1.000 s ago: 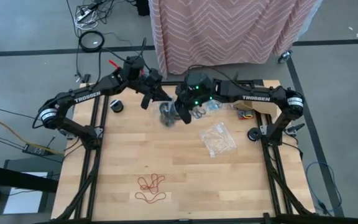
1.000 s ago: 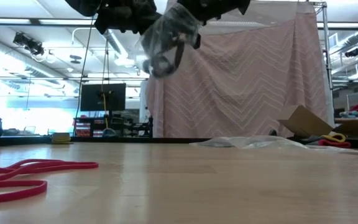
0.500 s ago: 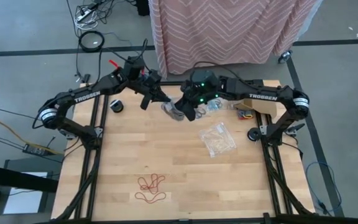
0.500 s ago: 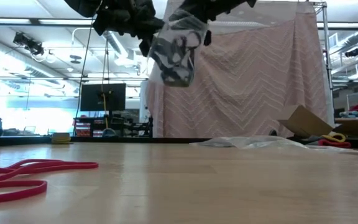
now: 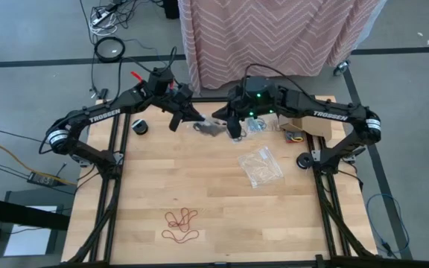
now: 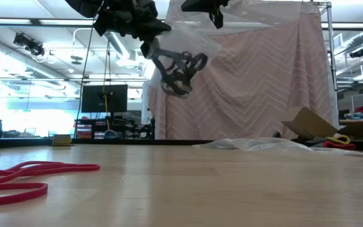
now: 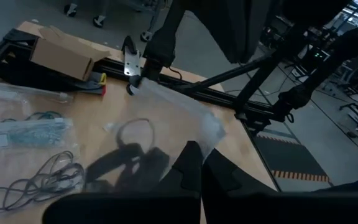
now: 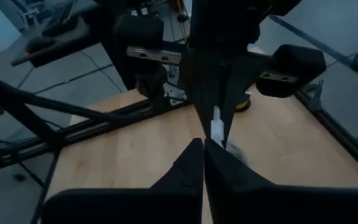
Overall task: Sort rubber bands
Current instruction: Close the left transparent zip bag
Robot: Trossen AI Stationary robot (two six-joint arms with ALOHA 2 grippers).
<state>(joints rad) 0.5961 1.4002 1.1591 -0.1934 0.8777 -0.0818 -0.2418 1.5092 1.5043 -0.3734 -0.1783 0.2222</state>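
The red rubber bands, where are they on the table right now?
In the high view the red rubber bands lie loose on the wooden table near its front edge, left of centre, far from both arms and from the clear plastic bag.

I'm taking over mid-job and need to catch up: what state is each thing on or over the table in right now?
Left end effector: shut on one end of the clear bag.
Right end effector: shut on the bag's other end.
Clear bag: held in the air between both arms, dark rubber bands inside.
Red rubber bands: loose on the table's near part.
Second clear bag: lying flat on the table.
Cardboard box: open, at the table's far right.
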